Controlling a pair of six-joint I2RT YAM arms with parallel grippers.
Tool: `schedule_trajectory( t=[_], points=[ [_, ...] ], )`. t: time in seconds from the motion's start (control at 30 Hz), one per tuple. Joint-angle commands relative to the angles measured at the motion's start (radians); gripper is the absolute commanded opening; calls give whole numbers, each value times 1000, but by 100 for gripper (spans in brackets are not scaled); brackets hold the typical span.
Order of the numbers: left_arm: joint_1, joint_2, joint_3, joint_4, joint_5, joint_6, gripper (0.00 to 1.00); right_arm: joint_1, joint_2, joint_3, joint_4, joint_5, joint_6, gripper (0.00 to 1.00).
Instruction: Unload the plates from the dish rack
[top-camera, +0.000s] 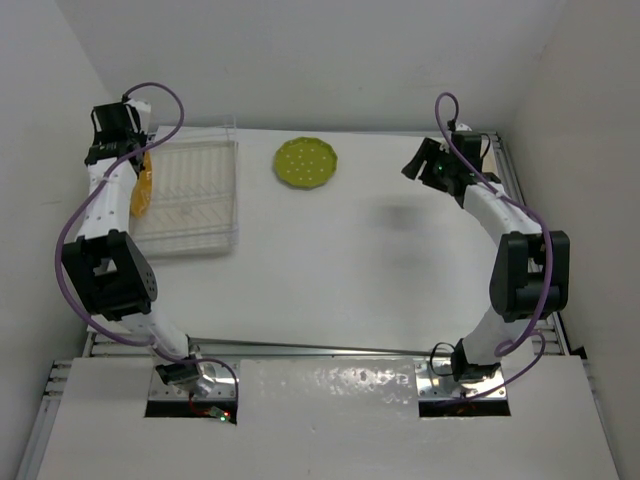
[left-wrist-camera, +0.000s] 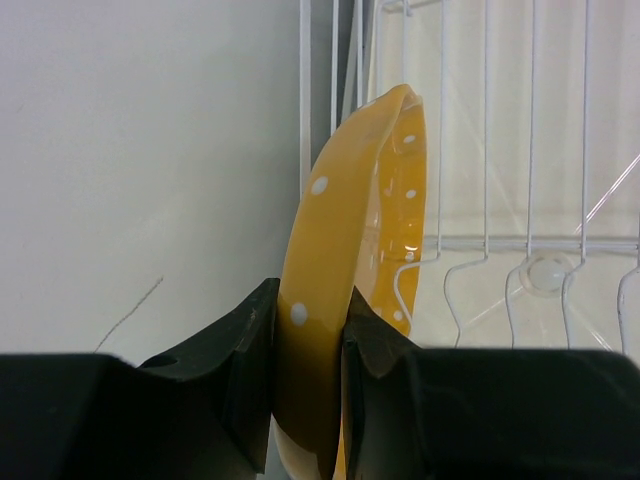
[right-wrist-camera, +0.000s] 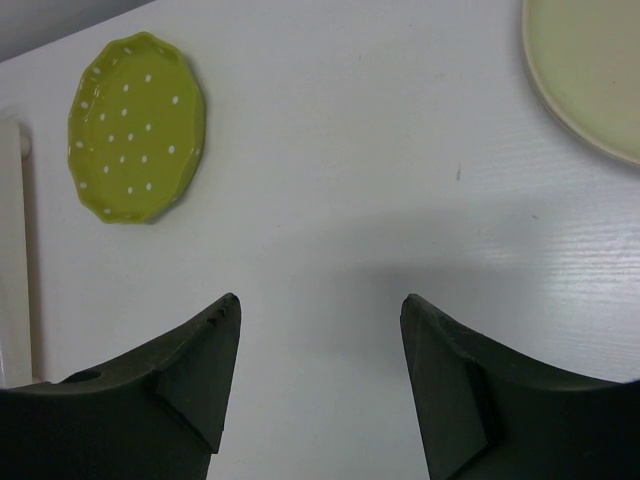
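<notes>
Your left arm (top-camera: 103, 205) rises from its base with the elbow folded out to the left and the forearm stretched to the far-left corner. There your left gripper (left-wrist-camera: 312, 335) is clamped, one dark finger (left-wrist-camera: 250, 345) pressed on each face of the orange-yellow dotted plate (left-wrist-camera: 335, 220) at its rim. Your right arm (top-camera: 497, 212) mirrors it, elbow out to the right and wrist turned inward at the far right, and your right gripper (right-wrist-camera: 320, 320) slants down toward the middle of the table with its jaws spread wide apart.

White arms (top-camera: 108, 200), black joints (top-camera: 110, 275) and looping purple cables (top-camera: 58, 250).
</notes>
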Motion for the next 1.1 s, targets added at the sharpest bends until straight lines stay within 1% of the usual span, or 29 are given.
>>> schedule_trajectory(
  t=[0.0,0.17,0.3,0.37,0.43,0.73,0.9,0.93,0.97,1.07],
  points=[
    [12,-60,136,256,-113,1,0,2,-56,46,6,5,-14,65],
    [29,-35,108,247,-107,-11,0,3,-59,41,9,2,-14,65],
    [71,1,129,200,-52,-94,0,2,-62,40,3,4,-29,65],
    [83,15,171,157,-32,-135,0,3,-63,41,0,4,-33,65],
    [89,27,189,143,-36,-152,0,3,-63,43,0,4,-34,65],
    [138,16,176,128,-69,-214,0,3,-65,53,-3,1,-40,65],
    [170,-5,152,143,0,-241,0,3,-63,64,-4,1,-36,65],
    [178,-7,154,152,70,-237,0,3,-65,67,-9,-1,-36,65],
    [181,-5,156,152,71,-237,0,3,-65,67,-12,-1,-36,65],
    [183,-18,162,175,137,-212,0,3,-66,70,-21,-1,-40,65]
  ],
)
